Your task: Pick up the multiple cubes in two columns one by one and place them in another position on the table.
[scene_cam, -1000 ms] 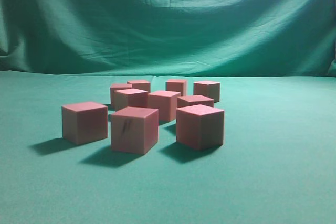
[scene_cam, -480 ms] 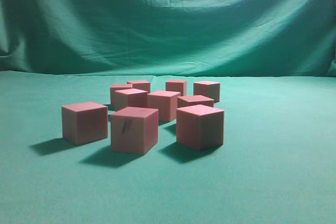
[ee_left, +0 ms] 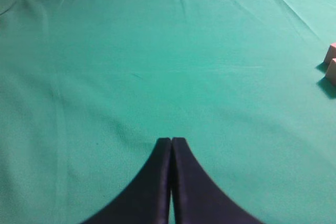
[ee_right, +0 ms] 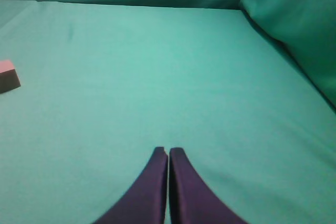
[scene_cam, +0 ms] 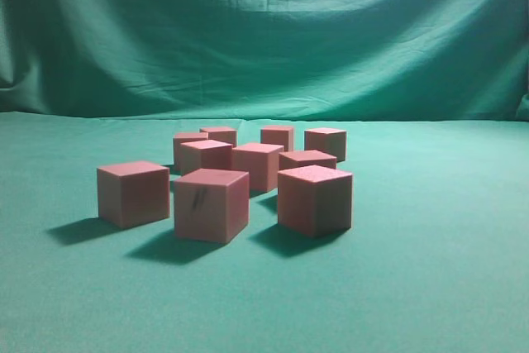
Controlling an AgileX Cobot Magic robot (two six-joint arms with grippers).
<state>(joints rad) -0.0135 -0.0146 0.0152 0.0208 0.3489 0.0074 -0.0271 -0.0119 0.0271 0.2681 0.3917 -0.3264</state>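
The cubes sit in a loose cluster near the middle of the table, about ten small blocks with salmon-red tops and duller brownish sides, all resting flat on the teal-green cloth. Three stand nearest the exterior camera: one at the left set a little apart from the rest, one in the middle with a dark scribble on its front face, and one at the right turned corner-on. Behind them the others trail back in two rough rows toward the draped green backdrop. No arm appears in the exterior view. In the left wrist view the left gripper hangs over bare cloth with its dark fingers pressed together and nothing between them; the edges of two cubes show at the far right border. In the right wrist view the right gripper is likewise closed and empty above the cloth, with part of one cube visible at the left edge, well apart from the fingertips.
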